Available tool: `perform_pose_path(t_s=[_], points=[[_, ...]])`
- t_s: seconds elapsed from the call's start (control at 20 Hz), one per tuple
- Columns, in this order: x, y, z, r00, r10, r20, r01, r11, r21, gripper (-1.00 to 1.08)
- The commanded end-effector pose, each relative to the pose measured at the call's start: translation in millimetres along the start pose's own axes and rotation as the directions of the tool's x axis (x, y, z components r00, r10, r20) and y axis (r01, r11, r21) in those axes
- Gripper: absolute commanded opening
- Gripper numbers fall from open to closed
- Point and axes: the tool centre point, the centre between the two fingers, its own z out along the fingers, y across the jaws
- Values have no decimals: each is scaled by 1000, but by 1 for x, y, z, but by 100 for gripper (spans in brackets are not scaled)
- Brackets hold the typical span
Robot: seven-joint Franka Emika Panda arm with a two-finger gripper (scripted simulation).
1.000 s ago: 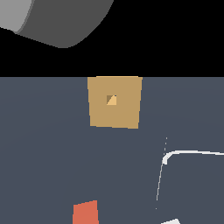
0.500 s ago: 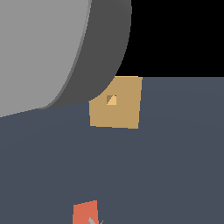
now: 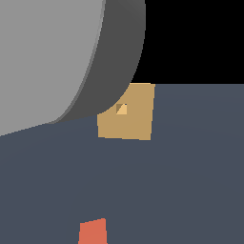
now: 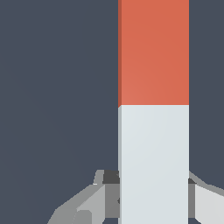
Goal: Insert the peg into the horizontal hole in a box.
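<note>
Peg, a square-section bar with one half orange-red and the other pale grey-white (image 4: 153, 113), fills the middle of the wrist view and lies flat on the dark slate-blue worktop (image 4: 57, 87), colour boundary straight across its width. Grey gripper (image 4: 153, 192) straddles the pale half: one grey finger (image 4: 83, 205) shows on one side of the bar and a second on the opposite side, both close against its long faces. Whether the pads actually press on the bar cannot be told, since the contact zone is hidden behind the bar itself. In the exterior view only the orange-red end of the peg (image 3: 92, 232) shows, at the near edge of the worktop, left of centre in the exterior view. Flat-sided tan box (image 3: 131, 114) stands well apart from it, toward the far edge of the worktop, with its face turned to the camera. Small square horizontal hole (image 3: 121, 109) sits in the middle of that face, dark tan on one inner wall and light tan on the other. Large grey cylindrical arm segment (image 3: 52, 57), very close to the camera, covers the upper left of the exterior view and overlaps the box's upper left corner. Background beyond the far edge is black.
</note>
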Motion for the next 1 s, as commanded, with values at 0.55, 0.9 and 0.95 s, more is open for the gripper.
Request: perform_pose_path(t_s=[0.55, 0.9, 0.95], points=[[11, 0, -4, 1000, 13, 0, -13, 1000, 0, -100], [41, -1, -14, 999, 49, 0, -49, 999, 0, -100], [48, -1, -16, 998, 57, 0, -57, 998, 0, -100]])
